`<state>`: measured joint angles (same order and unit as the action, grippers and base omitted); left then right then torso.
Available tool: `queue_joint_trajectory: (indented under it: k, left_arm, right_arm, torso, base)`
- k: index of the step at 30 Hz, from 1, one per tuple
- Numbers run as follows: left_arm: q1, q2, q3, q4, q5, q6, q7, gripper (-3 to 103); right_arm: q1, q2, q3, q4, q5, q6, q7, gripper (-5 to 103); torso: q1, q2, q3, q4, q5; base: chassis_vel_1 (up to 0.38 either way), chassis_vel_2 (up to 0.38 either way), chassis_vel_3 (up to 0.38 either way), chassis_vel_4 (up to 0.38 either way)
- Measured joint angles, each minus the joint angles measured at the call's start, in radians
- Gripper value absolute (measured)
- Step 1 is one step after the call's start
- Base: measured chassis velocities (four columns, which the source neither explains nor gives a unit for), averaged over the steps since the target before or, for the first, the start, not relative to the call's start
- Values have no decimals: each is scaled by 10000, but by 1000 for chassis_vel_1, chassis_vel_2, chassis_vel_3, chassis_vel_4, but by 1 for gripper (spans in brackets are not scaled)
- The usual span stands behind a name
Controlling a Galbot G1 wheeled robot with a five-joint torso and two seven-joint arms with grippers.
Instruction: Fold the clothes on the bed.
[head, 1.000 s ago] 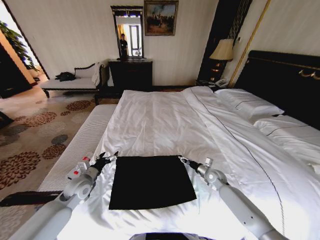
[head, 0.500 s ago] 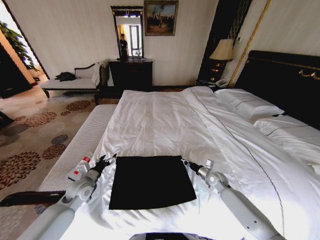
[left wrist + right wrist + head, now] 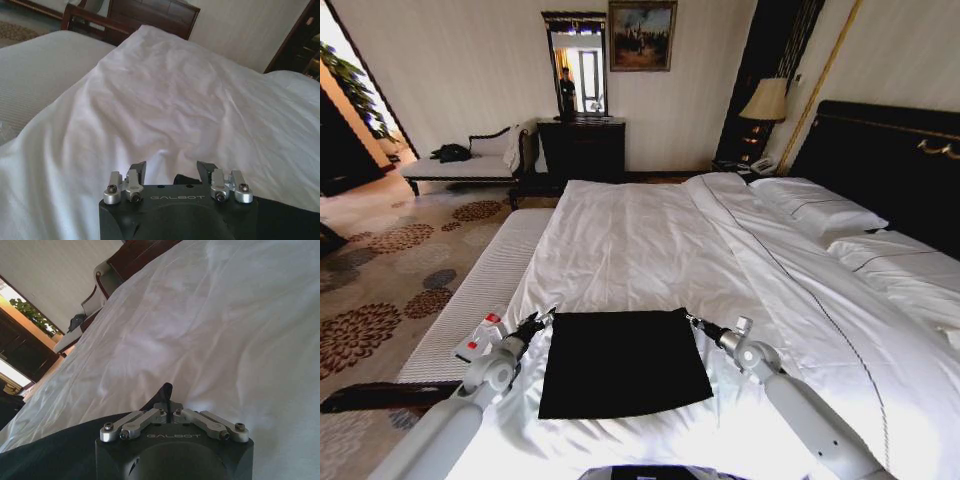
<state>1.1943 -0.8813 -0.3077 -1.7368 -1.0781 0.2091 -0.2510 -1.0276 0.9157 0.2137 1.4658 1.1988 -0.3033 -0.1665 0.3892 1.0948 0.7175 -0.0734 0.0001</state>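
**A:** What does the head view show?

**B:** The black T-shirt (image 3: 623,362) lies flat as a dark rectangle on the white duvet (image 3: 650,250), near the foot of the bed (image 3: 880,160). The left gripper (image 3: 538,321) sits at the shirt's far left corner, the right gripper (image 3: 694,321) at its far right corner. Both arms reach in from the near edge. The left jaws look spread apart; the right jaws look drawn together at the cloth's corner.

**A:** Anything else in the room?

**B:** A dark dresser (image 3: 581,148) with a mirror (image 3: 575,62) stands against the far wall, a chaise (image 3: 470,160) to its left, and a lamp (image 3: 765,100) beside the headboard.

**A:** And the left wrist view?

**B:** The left gripper (image 3: 171,170) has its two dark fingertips (image 3: 137,170) wide apart, nothing between them. A bit of the T-shirt (image 3: 182,179) lies just below the gap, more of it at one side of the gripper body. Beyond it, rumpled duvet (image 3: 175,100).

**A:** The right wrist view?

**B:** The right gripper (image 3: 167,401) has its jaws closed, the linkage bars folded in toward the middle. A peak of black fabric stands up between the tips, so they pinch the T-shirt (image 3: 50,450) at its corner. The rest of the shirt spreads dark to one side, with duvet (image 3: 210,325) beyond.
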Motion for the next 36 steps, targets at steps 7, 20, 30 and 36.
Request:
queue_joint_trajectory:
  k: [7, 20, 30, 36]
  left_arm:
    - [-269, -411, 77, 350, 67, 264, -274, 43]
    - [-373, -488, 313, 530, 52, 384, -275, 39]
    - [-678, -509, 656, 614, -54, 442, -317, 51]
    - [-753, -535, 788, 645, -53, 468, -234, 44]
  right_arm:
    - [-3, 5, 0, 48, 26, -5, 61, 1]
    - [66, -48, -54, 198, 56, -27, 105, 1]
    - [59, -101, -18, 311, 119, -36, 113, 1]
    - [59, -160, 19, 384, 186, -46, 131, 1]
  torso:
    - [0, 0, 0, -3, -2]
    - [0, 0, 0, 0, -1]
    - [0, 0, 0, 0, 0]
    - [0, 0, 0, 0, -1]
  base:
    - [0, 0, 0, 0]
    - [0, 0, 0, 0]
    - [0, 0, 0, 0]
    - [0, 0, 0, 0]
